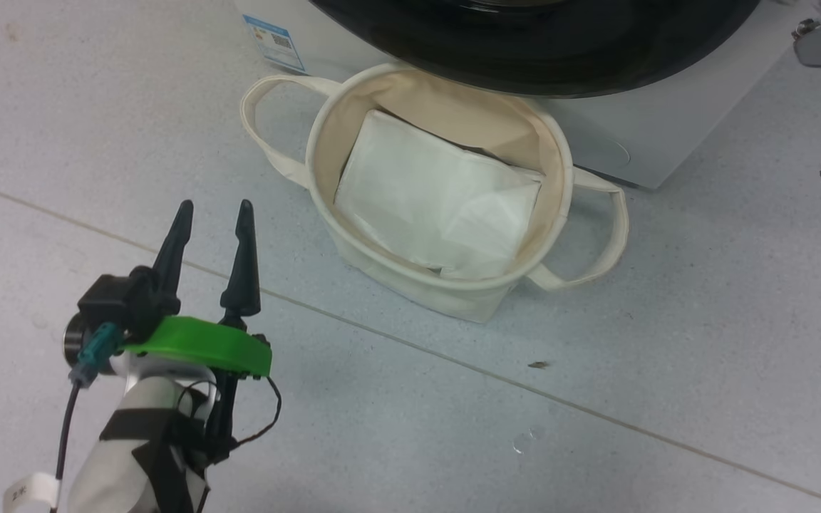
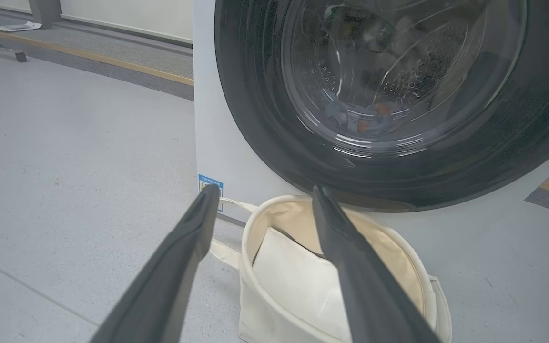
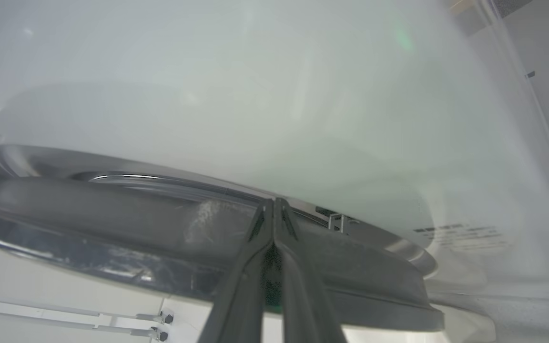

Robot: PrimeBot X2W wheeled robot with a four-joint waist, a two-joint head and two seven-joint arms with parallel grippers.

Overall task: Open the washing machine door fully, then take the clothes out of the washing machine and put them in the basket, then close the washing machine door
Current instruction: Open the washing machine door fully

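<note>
The left claw (image 1: 214, 208) is hanging with its two long dark fingers spread wide, gripping nothing. Just ahead of its tips, the round cream canvas basket (image 1: 453, 299) with two loop handles is standing on the grey floor (image 1: 97, 107), holding a folded plain white sheet (image 1: 432, 192). Beyond the basket, the white box-shaped washing machine (image 2: 217, 143) is presenting its large round glossy-black-rimmed washing machine door (image 2: 255, 119), cut off at the frame edges. Behind the glass, the clothes (image 2: 362, 121) are showing as blurred blue fabric with orange specks. The right claw (image 3: 273, 202) is pressed shut and empty, its tips lying at the door's grey edge. Contact is not discernible.
</note>
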